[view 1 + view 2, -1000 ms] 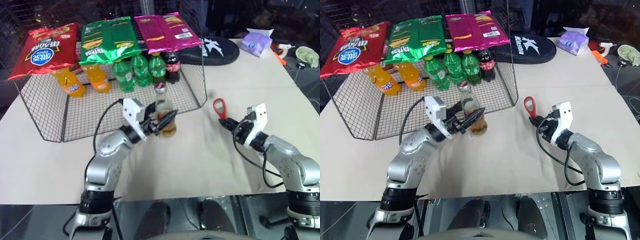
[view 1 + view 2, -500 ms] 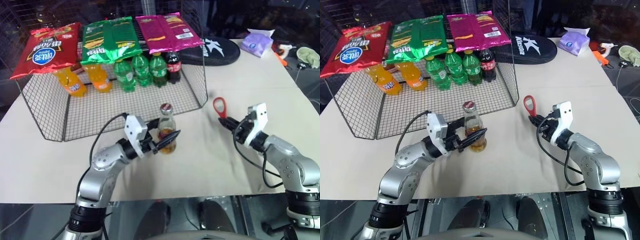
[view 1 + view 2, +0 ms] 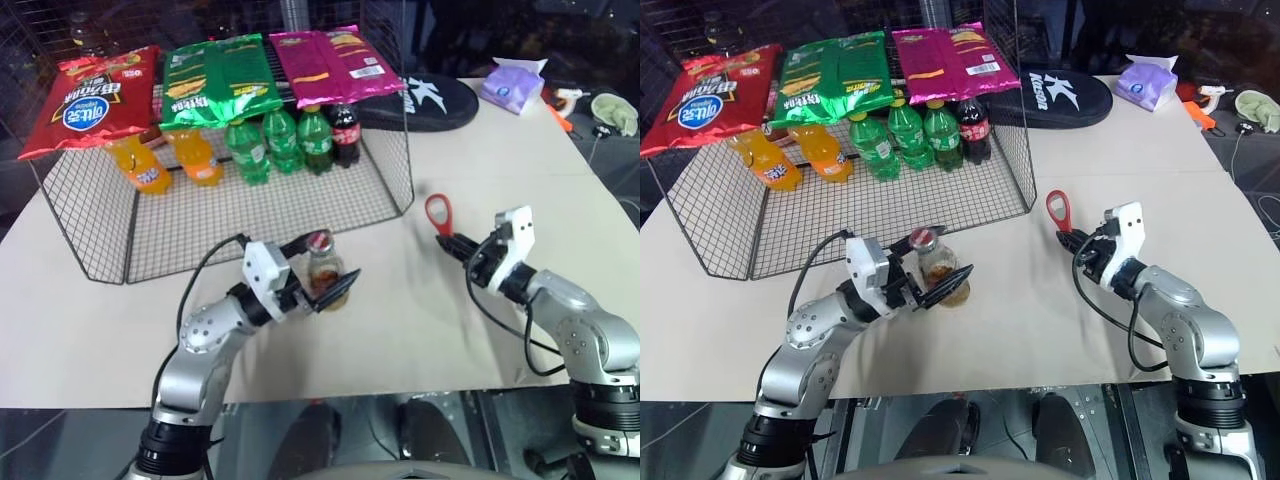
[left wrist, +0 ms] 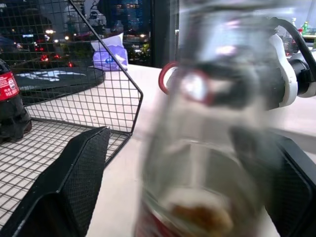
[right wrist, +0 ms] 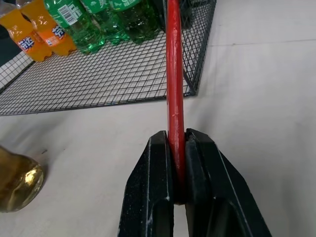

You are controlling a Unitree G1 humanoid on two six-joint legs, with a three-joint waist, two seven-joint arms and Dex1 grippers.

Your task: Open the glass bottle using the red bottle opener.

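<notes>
I see my left gripper (image 3: 325,278) spread wide around the tilted clear glass bottle (image 3: 322,268); my right gripper (image 3: 450,244) pinches the flat red bottle opener (image 3: 439,214) upright.

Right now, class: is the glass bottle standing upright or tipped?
Tipped. The glass bottle leans with its capped neck toward the robot's left, between the open fingers of the left gripper, its base low near the table.

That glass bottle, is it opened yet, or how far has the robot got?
Not opened: the glass bottle still wears its cap. Done: the right gripper has its fingers clamped on the red bottle opener, held up beside the wire basket. In hand: the left gripper's fingers stand open around the leaning bottle. Left: steady it and pry the cap.
</notes>
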